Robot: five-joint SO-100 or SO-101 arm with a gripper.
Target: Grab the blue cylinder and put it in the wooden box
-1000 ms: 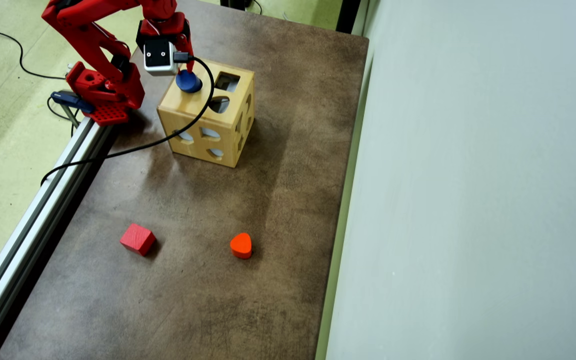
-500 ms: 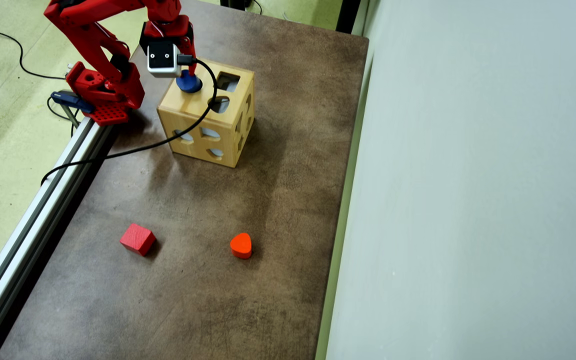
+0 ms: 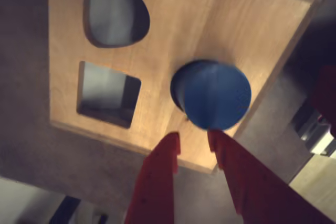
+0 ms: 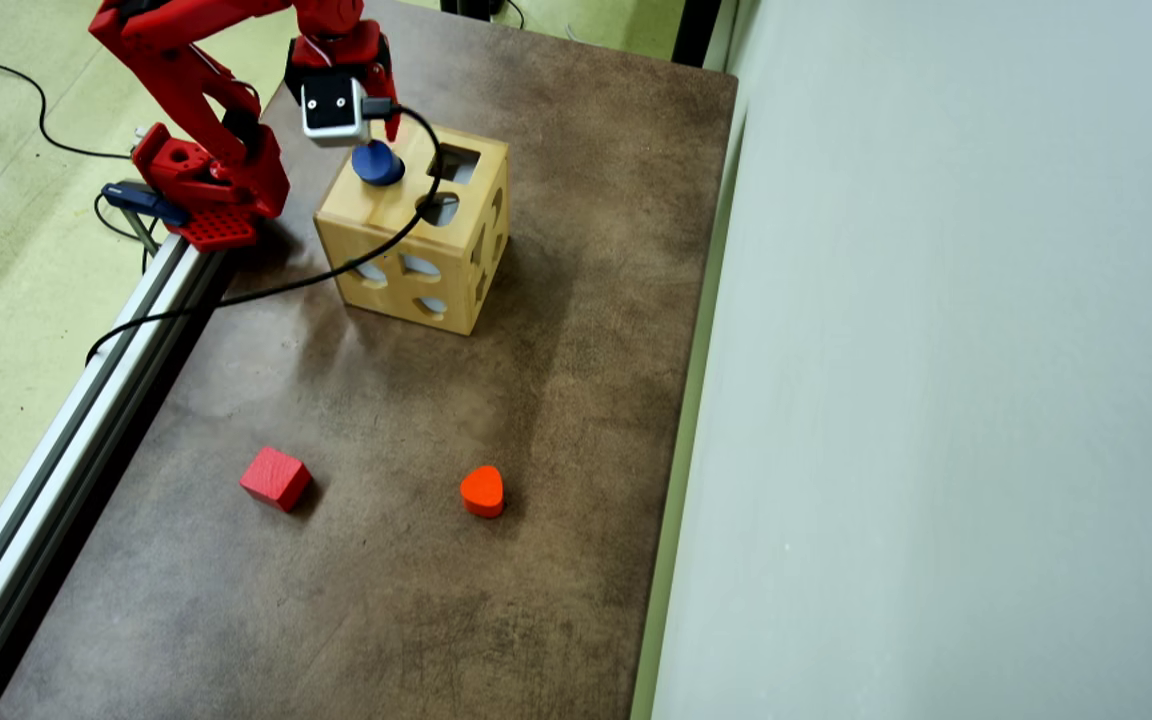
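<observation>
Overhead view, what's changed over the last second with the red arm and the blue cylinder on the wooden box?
The red arm's gripper has edged slightly up-frame, off the small blue cylinder, which it isn't holding. In the wrist view its fingertips sit clear of the cylinder, which stands in the round hole on the light-wood box, not yet dropped through. The box, red cube and orange heart block stayed put.

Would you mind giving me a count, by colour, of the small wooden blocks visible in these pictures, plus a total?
Blue: 1, the blue cylinder standing on top of the wooden box
Red: 1, the red cube on the table
Orange-red: 1, the heart-shaped block on the table
Total: 3 blocks
</observation>
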